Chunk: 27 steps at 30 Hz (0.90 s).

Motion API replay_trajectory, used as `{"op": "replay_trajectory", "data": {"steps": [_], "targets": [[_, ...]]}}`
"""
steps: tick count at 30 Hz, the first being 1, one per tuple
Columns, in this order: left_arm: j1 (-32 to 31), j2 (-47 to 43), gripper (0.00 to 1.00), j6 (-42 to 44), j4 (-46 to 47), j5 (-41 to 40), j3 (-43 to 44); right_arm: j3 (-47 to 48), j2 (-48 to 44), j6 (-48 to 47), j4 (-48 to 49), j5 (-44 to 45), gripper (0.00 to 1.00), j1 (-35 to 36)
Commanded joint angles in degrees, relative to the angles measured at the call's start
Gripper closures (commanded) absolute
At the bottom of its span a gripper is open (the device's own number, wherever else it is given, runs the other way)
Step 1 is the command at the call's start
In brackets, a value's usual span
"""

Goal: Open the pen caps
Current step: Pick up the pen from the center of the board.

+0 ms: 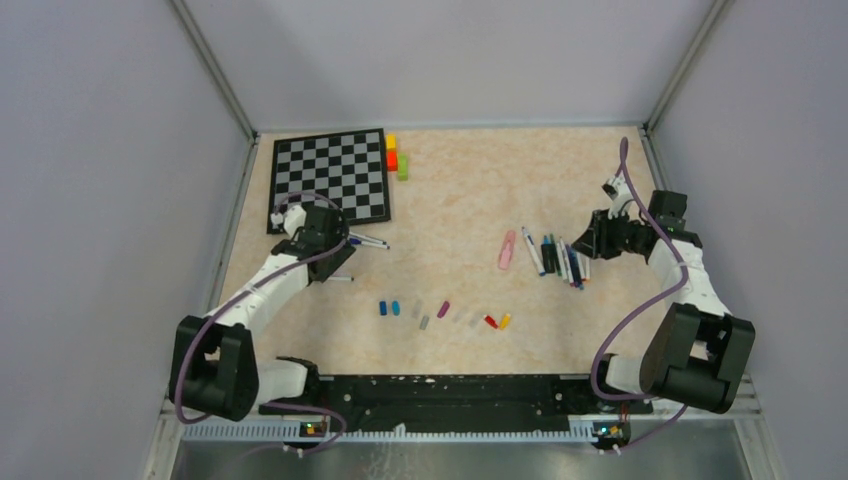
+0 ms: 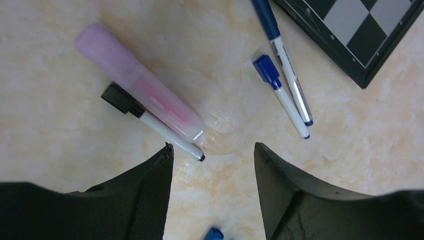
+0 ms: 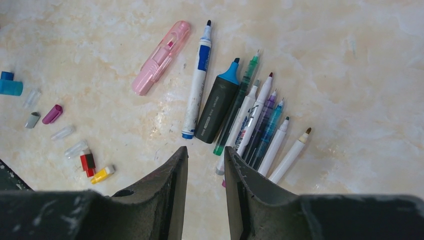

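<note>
Most caps (image 3: 52,114) off, pens (image 3: 197,85) showing tips. Not done yet; pink highlighter (image 3: 161,57) maybe still capped. Both jaws empty: left jaws wide apart, right jaws barely apart.

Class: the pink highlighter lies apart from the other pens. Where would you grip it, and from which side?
Probably across the middle of the pink highlighter, coming straight down from above. It lies flat and slanted, with bare table along both long sides, leaving room to straddle it.
</note>
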Motion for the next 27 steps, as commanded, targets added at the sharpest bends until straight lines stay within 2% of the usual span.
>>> {"op": "replay_trajectory", "data": {"steps": [1, 10, 27], "targets": [[4.0, 1.8, 0.37, 0.2, 1.9, 1.4, -0.1, 2.6, -2.1, -1.2, 0.2, -1.3, 0.68, -0.8], [8.3, 6.7, 0.37, 0.6, 1.9, 3.7, 2.0, 2.6, -2.1, -1.3, 0.3, -0.9, 0.68, -0.8], [10.1, 13.1, 0.43, 0.5, 3.2, 3.8, 5.0, 2.6, -1.9, -1.2, 0.4, -0.6, 0.68, -0.8]]}}
